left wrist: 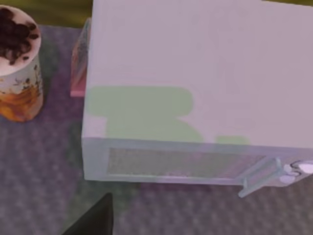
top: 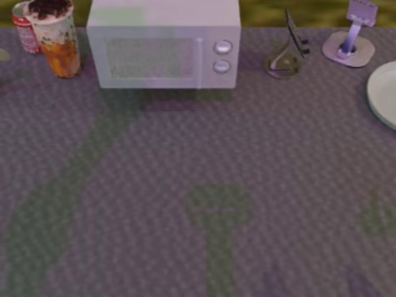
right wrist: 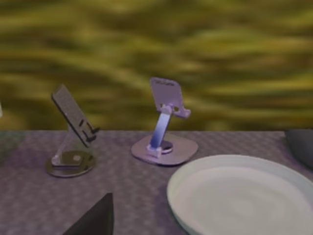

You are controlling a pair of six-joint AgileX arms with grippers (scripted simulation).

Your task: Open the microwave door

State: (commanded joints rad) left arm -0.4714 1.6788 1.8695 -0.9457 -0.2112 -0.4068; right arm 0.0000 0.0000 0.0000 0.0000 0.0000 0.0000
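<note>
The white microwave (top: 164,43) stands at the back of the table, left of the middle. Its door (top: 148,59), with the grey mesh window, lies flush and closed, and two round knobs (top: 222,56) sit to its right. In the left wrist view I look down on the microwave (left wrist: 205,73), the door (left wrist: 181,164) and a pale bar handle (left wrist: 259,177). My left gripper (left wrist: 161,231) hovers in front of it and apart from it, with only one dark fingertip (left wrist: 95,220) showing. My right gripper (right wrist: 161,231) is off to the right, by the plate. Neither arm shows in the top view.
A tall paper cup (top: 55,37) and a red can (top: 25,31) stand left of the microwave. To its right are a dark phone stand (top: 286,52), a purple stand (top: 349,40) and a white plate (top: 385,93) at the table's right edge.
</note>
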